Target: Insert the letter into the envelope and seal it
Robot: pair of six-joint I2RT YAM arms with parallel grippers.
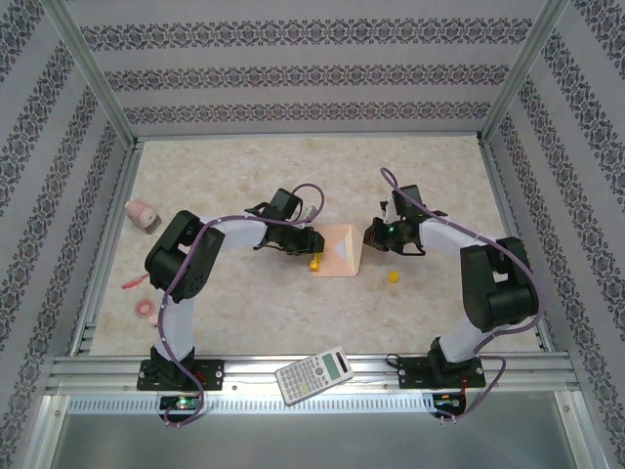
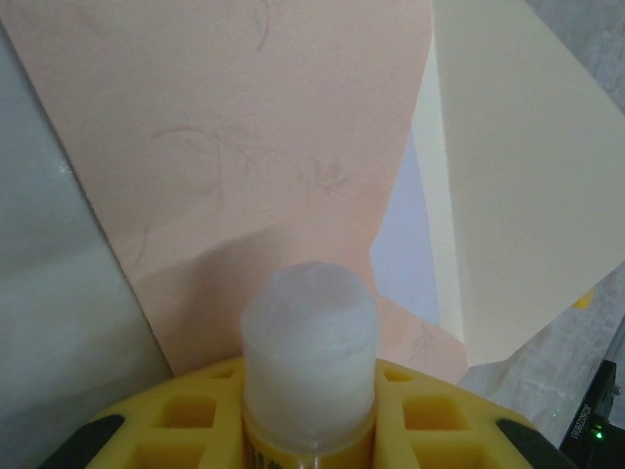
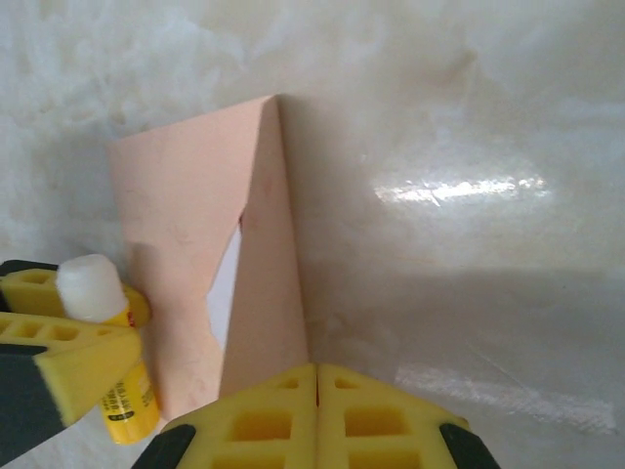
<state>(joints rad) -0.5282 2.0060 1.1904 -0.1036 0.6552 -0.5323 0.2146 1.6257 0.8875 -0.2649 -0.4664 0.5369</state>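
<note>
envelope (image 1: 337, 249): mid-table between the arms, flap lifted; light, floppy paper that creases easily, so best taken by the flap edge.
letter (image 3: 227, 283): white sliver showing inside the envelope's mouth.
left gripper (image 2: 309, 425): clamped on the glue stick (image 2: 309, 332), its tip over the envelope's body, at the side away from the flap.
right gripper (image 3: 317, 415): closed tight at the flap's near end; can't tell if it pinches paper.

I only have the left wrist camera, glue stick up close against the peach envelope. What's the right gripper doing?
Observer: The right gripper is shut on nothing, beside the raised flap of the envelope.
Operator: Anything at the front edge?
Observer: A calculator lies across the metal rail there.
Operator: And far left?
Observer: A small pink object stands near the left edge of the table.
</note>
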